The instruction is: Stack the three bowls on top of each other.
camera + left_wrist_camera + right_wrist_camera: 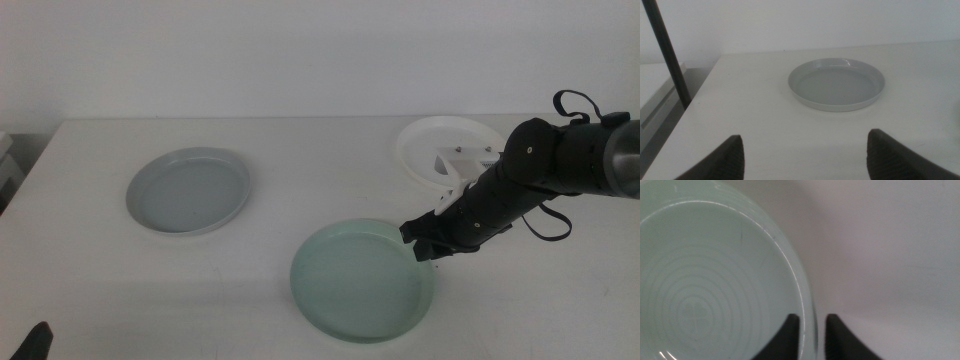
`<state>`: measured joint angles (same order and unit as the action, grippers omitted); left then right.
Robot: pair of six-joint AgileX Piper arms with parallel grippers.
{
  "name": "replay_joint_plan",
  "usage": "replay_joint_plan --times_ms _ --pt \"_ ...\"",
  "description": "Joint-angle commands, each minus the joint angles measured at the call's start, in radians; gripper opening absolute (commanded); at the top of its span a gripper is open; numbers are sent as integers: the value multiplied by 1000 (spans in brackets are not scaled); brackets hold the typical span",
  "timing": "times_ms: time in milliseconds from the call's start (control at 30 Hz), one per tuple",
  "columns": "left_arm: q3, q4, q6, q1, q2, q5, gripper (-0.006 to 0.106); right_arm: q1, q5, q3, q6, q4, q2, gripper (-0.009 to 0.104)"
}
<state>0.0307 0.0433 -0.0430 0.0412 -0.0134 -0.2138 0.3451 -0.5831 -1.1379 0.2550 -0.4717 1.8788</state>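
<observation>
Now | right gripper (424, 243) straddling mint bowl (362, 280) rim, one jaw inside, one outside, narrowly parted | left gripper (805, 156) spread wide, grey-blue bowl (837, 83) ahead | white bowl (440, 146) behind right arm.

The mint green bowl (362, 283), at 6 o'clock on the table, is showing a smooth, glossy glaze; fine concentric rings are catching light across its floor (695, 305). The grey-blue bowl (188, 190), at 9 o'clock, is looking smooth with a soft sheen, highlights sitting along its rim (837, 84). The white bowl (440, 147), at 2 o'clock, is appearing smooth and plain white; its finish cannot be judged further. The table (90, 290) is presenting a matt, even white surface. The right gripper (427, 238), straddling the mint rim, is looking matt black; the left gripper (805, 160) jaws are showing a finely ribbed, dull dark face.
</observation>
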Motion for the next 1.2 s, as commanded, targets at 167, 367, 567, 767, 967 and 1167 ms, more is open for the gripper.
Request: replay_joint_plan --times_ms 167,367,567,767,967,1167 --pt "-4 -3 -8 -2 -14 72 80 2 -2 -31 12 -21 -74 58" --pt "-4 -3 -8 -2 -14 72 80 -37 -30 -91 -110 -3 -178 63" --pt "-4 -3 -8 -2 -14 72 80 -101 -190 -273 -255 210 -195 57" --pt "-4 -3 -8 -2 -14 72 80 -145 -242 -461 -432 478 -138 56" --pt "-4 -3 -8 -2 -14 72 80 -218 -316 -650 -459 535 -1 56" --pt "-4 -3 -8 -2 -14 72 80 -288 -312 -781 -435 494 153 56"
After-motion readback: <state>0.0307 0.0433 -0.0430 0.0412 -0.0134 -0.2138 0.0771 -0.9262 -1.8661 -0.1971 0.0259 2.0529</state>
